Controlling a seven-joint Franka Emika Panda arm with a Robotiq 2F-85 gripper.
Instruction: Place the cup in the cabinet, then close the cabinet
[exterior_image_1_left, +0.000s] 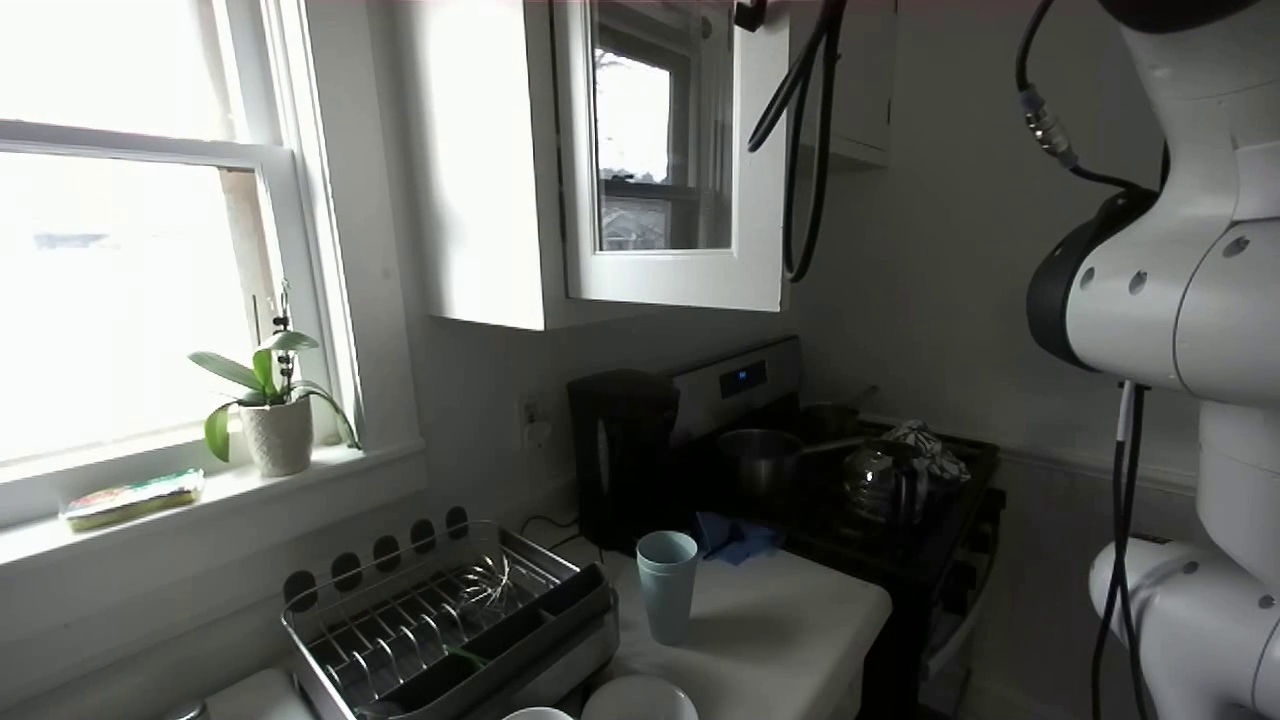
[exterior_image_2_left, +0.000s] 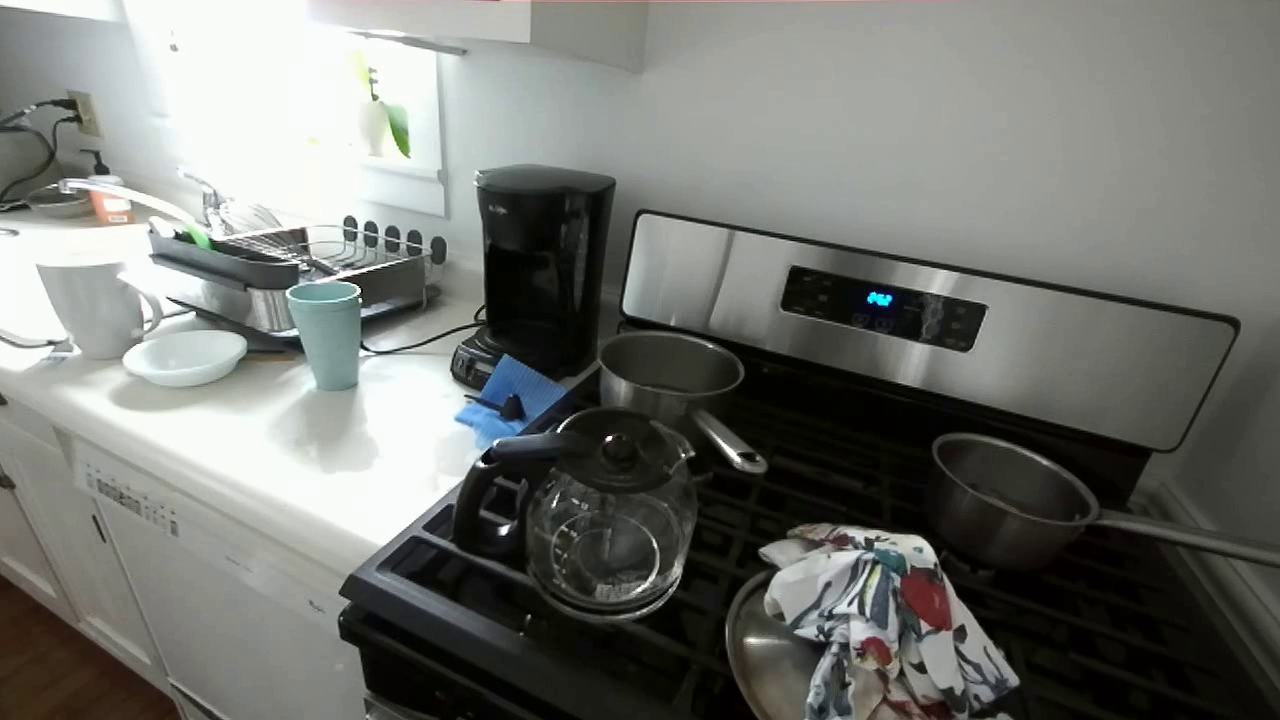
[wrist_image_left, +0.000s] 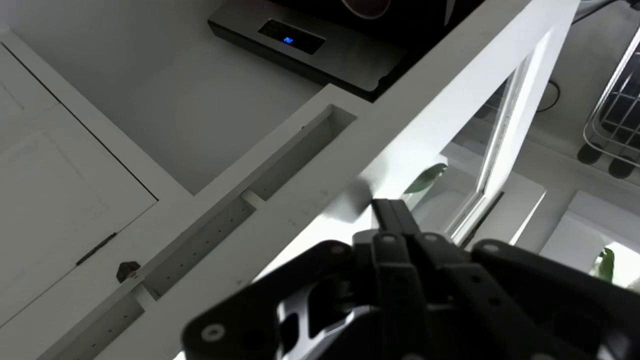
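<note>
The white cabinet (exterior_image_1_left: 480, 170) hangs on the wall, with its glass-paned door (exterior_image_1_left: 670, 275) swung part way out. In the wrist view the gap beside the door (wrist_image_left: 450, 117) shows an inner side wall (wrist_image_left: 210, 240) and shelf ends; dishes are not visible there. My gripper (wrist_image_left: 389, 201) is shut with nothing between its fingers. Its tips are in front of the door's bright outer face, near its edge; contact cannot be told. The cup is out of view.
A teal tumbler (exterior_image_1_left: 668, 590) stands on the counter beside a dish rack (exterior_image_1_left: 450, 610). Black cable loops (exterior_image_1_left: 800, 150) hang before the door's free edge. A solid-door cabinet (wrist_image_left: 60, 200) sits left in the wrist view. The stove (exterior_image_2_left: 930, 310) bears pots and a glass carafe (exterior_image_2_left: 610, 540).
</note>
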